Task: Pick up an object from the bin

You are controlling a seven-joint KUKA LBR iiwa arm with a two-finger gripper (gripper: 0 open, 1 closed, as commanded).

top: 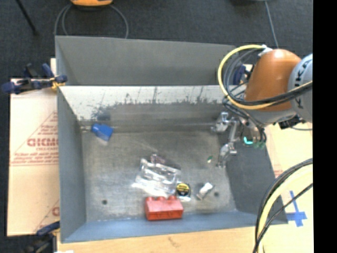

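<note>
Camera view is showing the grey metal bin (71, 157) from above, with the arm's orange-covered wrist (271, 80) leaning in over the bin's right edge as the view has it. The gripper (225, 151) is hanging close to the right wall, about midway between the far and near edges, over a bare patch of floor. How far open it is standing cannot be told, nor whether it is gripping anything.

Nearest to it, a small pale grey-white piece (204, 190) is lying towards the near right corner, apart from the gripper. Just beside that piece, on its left, a small round yellow-and-black thing (182, 188) is sitting against a crumpled clear plastic piece (155, 174). A red toy brick (164, 208) is lying by the near edge, just below the plastic. A blue block (102, 132) is resting well apart, in the far left corner.
</note>
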